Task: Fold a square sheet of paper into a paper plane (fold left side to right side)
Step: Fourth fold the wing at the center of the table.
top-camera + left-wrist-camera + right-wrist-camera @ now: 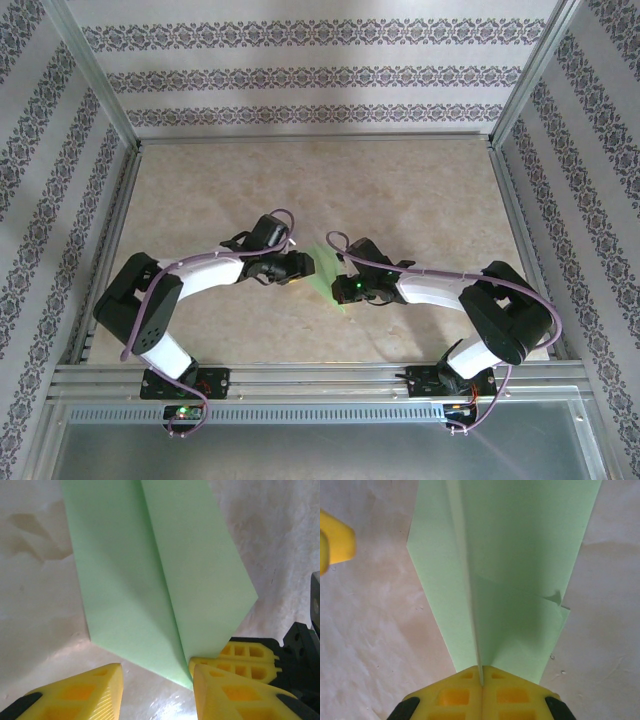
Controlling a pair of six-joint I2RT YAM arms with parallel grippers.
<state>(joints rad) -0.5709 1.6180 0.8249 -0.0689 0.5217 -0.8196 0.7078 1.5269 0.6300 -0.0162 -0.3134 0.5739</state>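
Right gripper (482, 672): clenched on centre ridge of paper plane (520, 580), at its tip
Left gripper (157, 675): released, jaws left of tip
Advice: hold ridge pinned; press wing flat along crease

Pale green paper plane (510, 580), yellow right tool (482, 674), beige marbled table (300, 190), floral-striped walls (300, 75)

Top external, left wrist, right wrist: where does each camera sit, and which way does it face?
Top external: above and behind, looking down on the table; both arms show.
Left wrist: looks down past the open left gripper onto the paper plane.
Right wrist: looks along the right gripper, shut on the paper plane.
Shared: both wrist views see the paper plane.
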